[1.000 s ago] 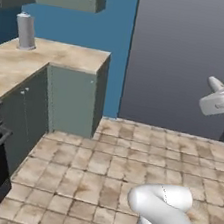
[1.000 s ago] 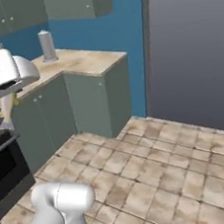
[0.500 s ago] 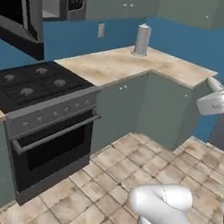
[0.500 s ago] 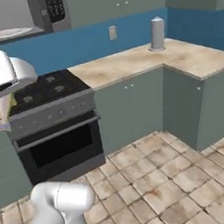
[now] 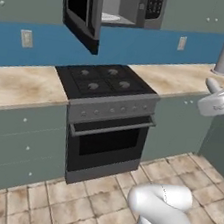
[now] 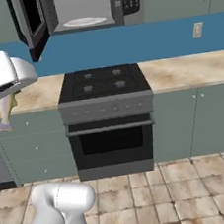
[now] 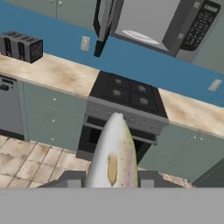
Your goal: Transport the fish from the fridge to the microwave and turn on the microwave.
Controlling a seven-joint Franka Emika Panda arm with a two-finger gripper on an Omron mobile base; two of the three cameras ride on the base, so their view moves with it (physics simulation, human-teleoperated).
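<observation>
Projecting up from the claw (image 7: 111,183) at bottom centre of the hand view, the fish (image 7: 113,153) is sitting between the two finger tips, which appear to be clamped on its hidden head end; its free length is pointing toward the stove (image 7: 127,94). Judging by its slender, smooth body, it is probably light but slippery, so a firm hold across the thicker middle would be safer. Above the stove, the microwave (image 7: 157,24) is standing with its door (image 7: 103,19) open and the white turntable (image 7: 140,37) showing, upper centre of frame.
</observation>
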